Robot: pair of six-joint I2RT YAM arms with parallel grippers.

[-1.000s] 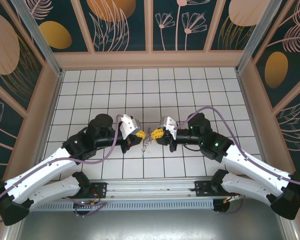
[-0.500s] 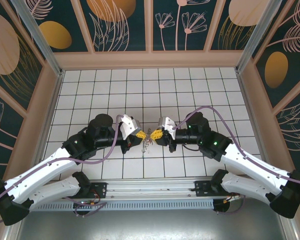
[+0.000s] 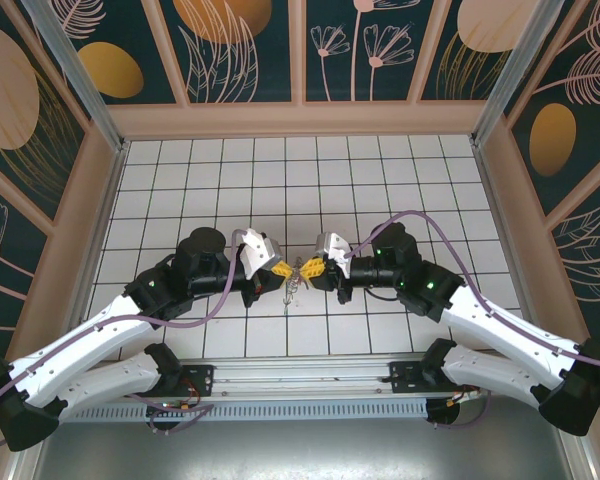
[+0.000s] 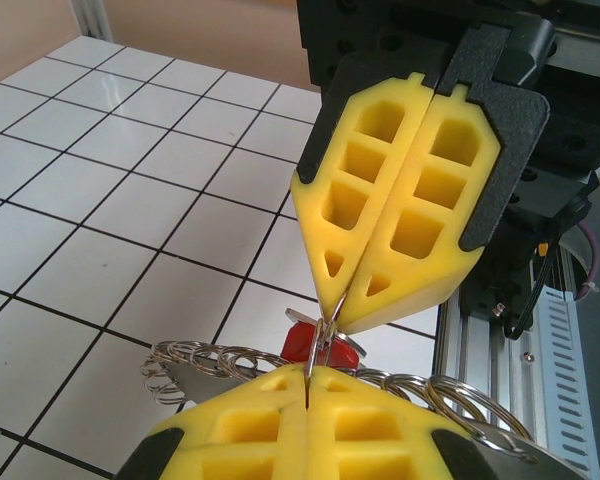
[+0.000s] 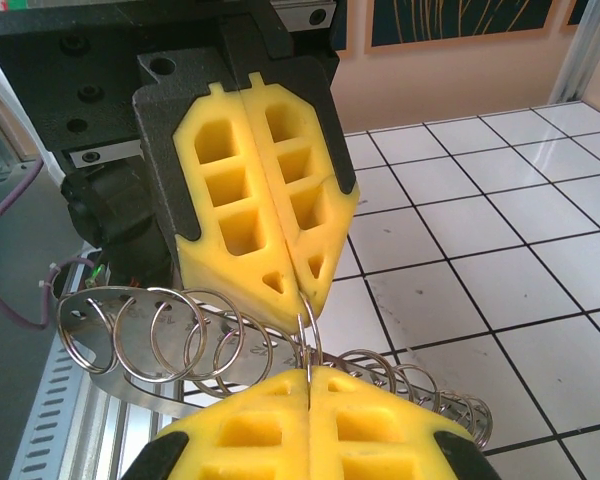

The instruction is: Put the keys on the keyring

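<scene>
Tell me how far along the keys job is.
Done: a row of wire loops already hangs along the keyring. In hand: left gripper and right gripper, both shut, pinch one split ring between them. Remaining: the red key sits just beneath; whether it's threaded can't be told.

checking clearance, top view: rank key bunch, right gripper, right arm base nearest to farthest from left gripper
1. key bunch, hanging just right of the left gripper
2. right gripper, across the bunch
3. right arm base, at the near edge, right
</scene>
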